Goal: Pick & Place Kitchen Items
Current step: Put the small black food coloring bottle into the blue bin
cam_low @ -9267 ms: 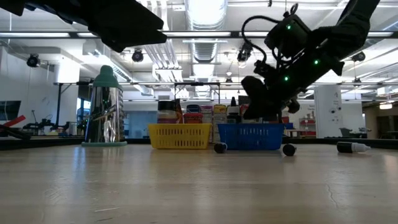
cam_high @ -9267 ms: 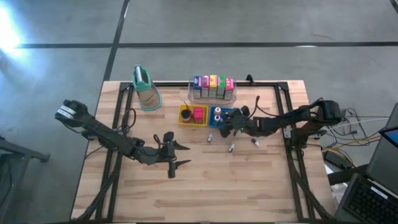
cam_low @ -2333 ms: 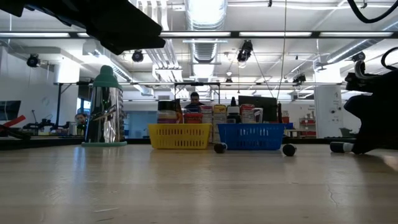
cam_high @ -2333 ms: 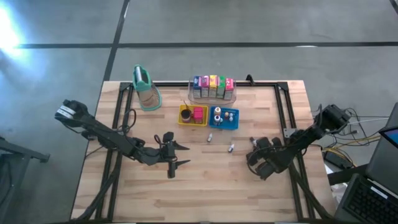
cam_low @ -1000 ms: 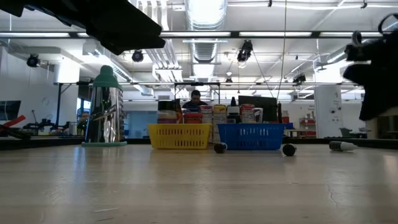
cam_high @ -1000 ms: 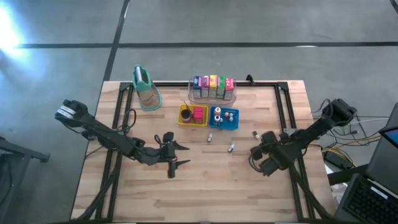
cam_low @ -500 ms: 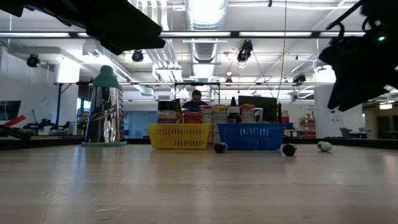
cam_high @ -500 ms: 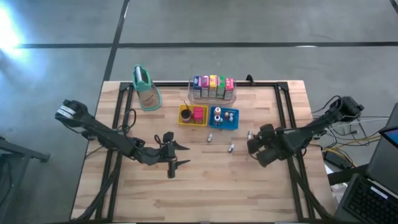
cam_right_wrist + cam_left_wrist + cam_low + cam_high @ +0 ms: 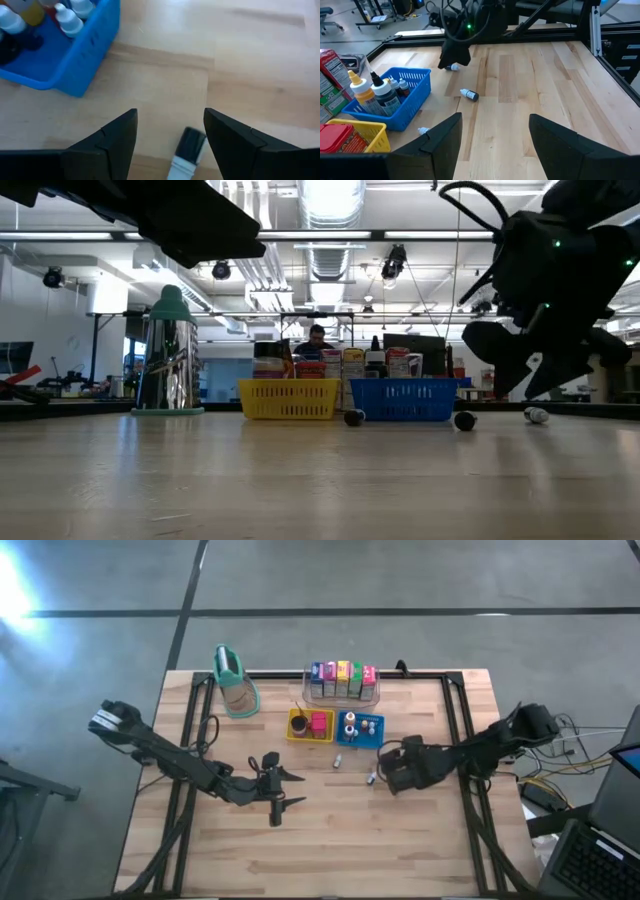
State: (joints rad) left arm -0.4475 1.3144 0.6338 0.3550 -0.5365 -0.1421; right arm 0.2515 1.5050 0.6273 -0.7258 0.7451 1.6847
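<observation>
right wrist view: right gripper (image 9: 170,137) is hanging with fingers wide and empty over a small bottle (image 9: 186,150) lying just beside the blue basket (image 9: 75,60), mid-table. it looks like the pick step; next move calls for dropping straight down and closing. left gripper (image 9: 277,788) is waiting open nearer the front edge.

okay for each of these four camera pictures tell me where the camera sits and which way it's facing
High view: above the table, looking straight down; both arms show.
Low view: at table-top height, looking across to the yellow basket; the right gripper hangs in.
Left wrist view: on the left arm, facing across the table; its open fingers show.
Right wrist view: on the right arm, looking down; its open fingers straddle a small bottle.
All four share the blue basket.
</observation>
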